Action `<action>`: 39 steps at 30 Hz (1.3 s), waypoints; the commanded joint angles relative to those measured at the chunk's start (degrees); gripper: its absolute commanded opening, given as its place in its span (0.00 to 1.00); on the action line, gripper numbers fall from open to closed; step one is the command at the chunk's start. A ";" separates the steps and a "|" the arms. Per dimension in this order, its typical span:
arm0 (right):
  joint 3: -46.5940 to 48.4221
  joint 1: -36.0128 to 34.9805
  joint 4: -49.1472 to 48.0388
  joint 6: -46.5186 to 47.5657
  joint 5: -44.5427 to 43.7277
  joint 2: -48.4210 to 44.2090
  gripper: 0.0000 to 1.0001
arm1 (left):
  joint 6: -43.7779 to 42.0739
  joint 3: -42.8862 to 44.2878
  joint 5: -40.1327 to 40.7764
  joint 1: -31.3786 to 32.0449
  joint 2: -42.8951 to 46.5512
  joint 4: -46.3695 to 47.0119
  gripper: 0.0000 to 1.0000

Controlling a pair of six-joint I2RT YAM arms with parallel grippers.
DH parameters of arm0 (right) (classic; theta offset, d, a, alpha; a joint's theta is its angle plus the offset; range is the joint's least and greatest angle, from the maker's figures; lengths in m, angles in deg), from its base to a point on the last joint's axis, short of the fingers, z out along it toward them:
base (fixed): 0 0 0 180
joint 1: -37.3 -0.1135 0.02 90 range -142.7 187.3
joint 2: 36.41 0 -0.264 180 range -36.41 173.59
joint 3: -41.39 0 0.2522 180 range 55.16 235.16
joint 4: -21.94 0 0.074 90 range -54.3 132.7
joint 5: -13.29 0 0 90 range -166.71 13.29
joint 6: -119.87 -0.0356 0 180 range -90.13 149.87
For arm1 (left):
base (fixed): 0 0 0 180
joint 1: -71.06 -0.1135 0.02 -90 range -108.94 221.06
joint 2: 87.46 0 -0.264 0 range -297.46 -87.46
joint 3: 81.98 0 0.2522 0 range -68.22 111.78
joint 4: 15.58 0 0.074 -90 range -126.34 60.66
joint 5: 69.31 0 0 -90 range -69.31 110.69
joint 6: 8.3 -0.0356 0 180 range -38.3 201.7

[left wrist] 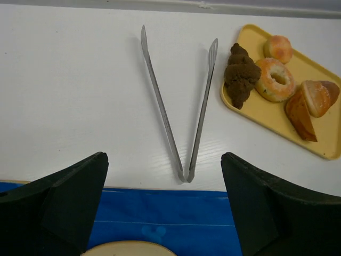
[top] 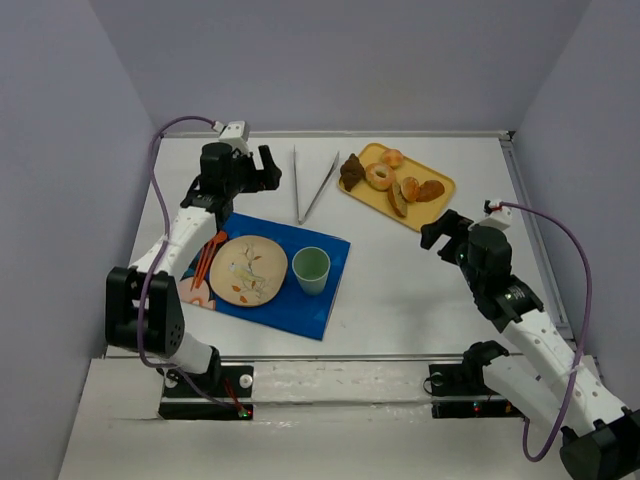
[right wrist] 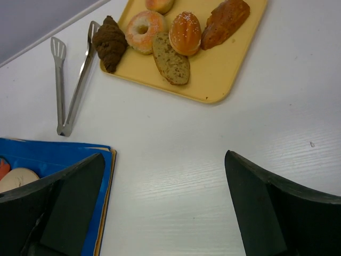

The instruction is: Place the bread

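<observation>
Several breads lie on a yellow tray (top: 441,206) at the back right: a dark croissant (top: 351,172), a glazed donut (top: 379,177), a round bun (top: 393,158) and others. Metal tongs (top: 312,190) lie open on the table left of the tray. My left gripper (top: 262,168) hovers open and empty near the tongs' hinge (left wrist: 185,176), over the back edge of the blue mat (left wrist: 176,213). My right gripper (top: 440,230) is open and empty over bare table just in front of the tray (right wrist: 224,69). The croissant (right wrist: 110,42) sits at the tray's left end.
A beige plate (top: 248,270) and a pale green cup (top: 311,270) stand on the blue mat (top: 300,310). Orange utensils (top: 205,258) lie left of the plate. Grey walls close in the table on three sides.
</observation>
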 commanded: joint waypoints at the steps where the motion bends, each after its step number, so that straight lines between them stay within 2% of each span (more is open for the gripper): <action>1: -0.29 -0.03 -3.08 1.62 0.47 0.07 1.00 | -6.17 10.96 0.95 2.55 -8.96 -6.95 0.99; 6: -0.64 -0.03 -3.08 2.32 -0.15 -0.01 1.00 | -14.08 22.84 2.89 6.59 -20.30 -14.79 0.99; 9: -0.73 -0.03 -3.17 2.41 -1.12 -0.54 1.00 | -16.20 29.88 3.51 6.77 -28.55 -19.80 0.99; 13: -0.99 -0.03 -3.17 3.11 -1.29 -1.33 1.00 | -17.43 37.70 4.30 7.65 -35.32 -25.59 0.99; 19: -1.17 -0.03 -3.17 3.73 -2.87 -1.07 1.00 | -20.60 40.00 2.81 10.11 -39.82 -26.58 0.99; 25: -0.73 -0.03 -3.09 4.78 -2.88 1.13 1.00 | -19.81 41.67 2.64 10.38 -43.25 -27.55 0.99; 30: -0.55 -0.03 -3.00 4.87 -2.52 1.31 1.00 | -19.29 41.49 -0.18 10.29 -43.26 -26.58 0.99; 39: -0.73 -0.03 -2.73 4.96 -3.31 0.78 1.00 | -19.11 42.37 -0.36 10.29 -43.61 -26.49 0.99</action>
